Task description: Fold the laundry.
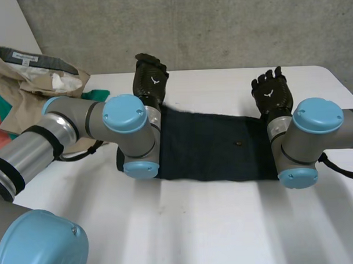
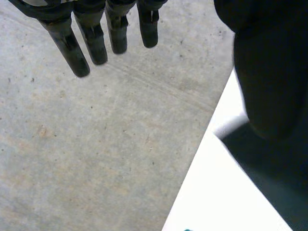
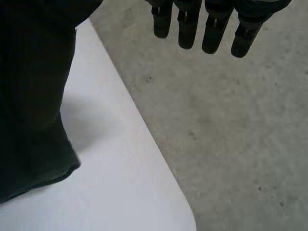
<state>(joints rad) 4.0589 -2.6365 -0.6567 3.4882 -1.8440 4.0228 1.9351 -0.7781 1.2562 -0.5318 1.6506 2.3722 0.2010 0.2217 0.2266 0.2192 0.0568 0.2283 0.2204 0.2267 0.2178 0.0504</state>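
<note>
At the far edge of the flat dark navy cloth (image 1: 212,148), my left hand (image 1: 150,81) and right hand (image 1: 272,94) are released.

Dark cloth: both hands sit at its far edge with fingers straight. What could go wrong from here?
1. Neither the left hand nor the right hand appears to grip the dark cloth; a lift now would likely leave it flat on the table.
2. The left arm and right arm cross the cloth's ends; drawing back low could drag or bunch it.
3. The laundry pile lies close beside the left arm, which could snag it.
</note>
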